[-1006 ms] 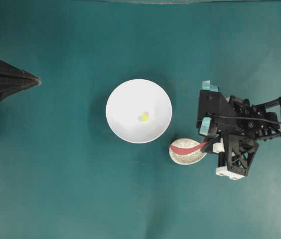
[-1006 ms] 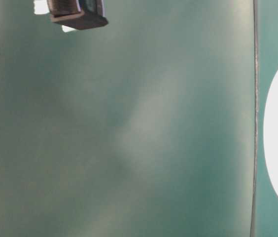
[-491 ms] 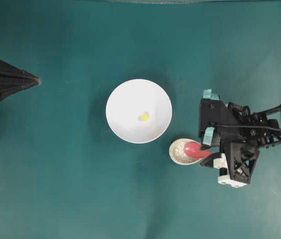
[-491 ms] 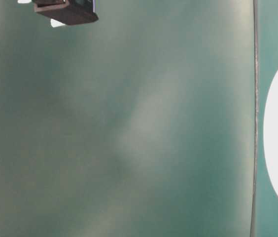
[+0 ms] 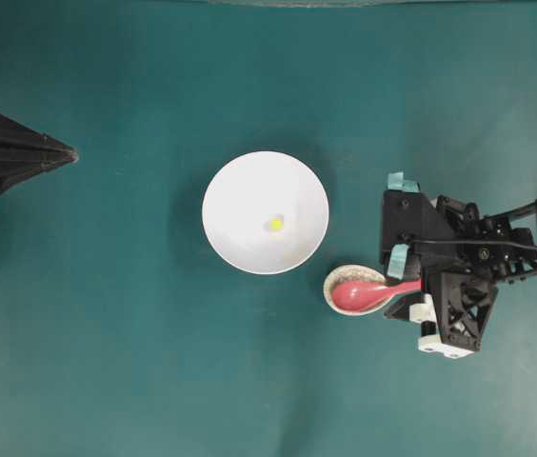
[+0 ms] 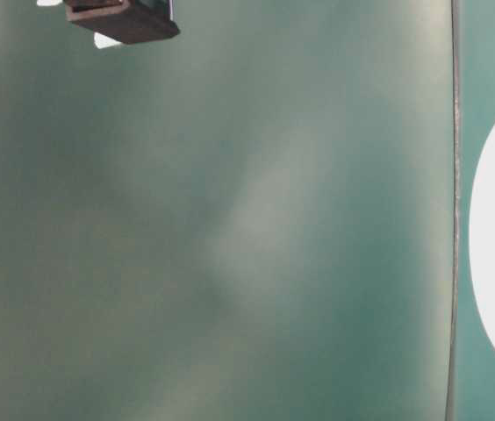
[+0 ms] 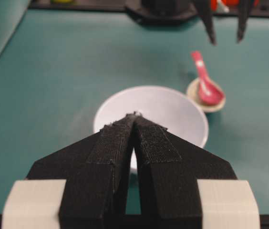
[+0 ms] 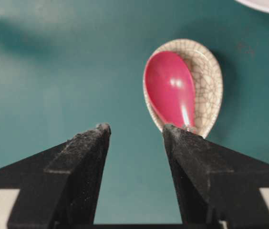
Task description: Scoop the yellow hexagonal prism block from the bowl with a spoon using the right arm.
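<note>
On the teal table [image 5: 135, 333] the white bowl [image 5: 240, 233] sits near the middle of the overhead view, and the yellow hexagonal prism block [image 5: 276, 224] lies inside it, a little toward three o'clock of the bowl's centre. At about four o'clock from the bowl, just beside its rim, a speckled beige spoon rest [image 5: 338, 282] carries the spoon [image 5: 364, 294], whose red-pink scoop lies in the rest with the handle pointing toward three o'clock, under the right claw [image 5: 404, 286]. In the right wrist view that claw's fingers [image 8: 84, 157] stand apart with nothing between them; the spoon's scoop lies just ahead, and the handle runs back beneath the finger on the right of the picture. The left claw [image 7: 134, 119] sits well apart at the nine o'clock edge of the table, its fingers pressed together and holding nothing, pointing toward the bowl.
</note>
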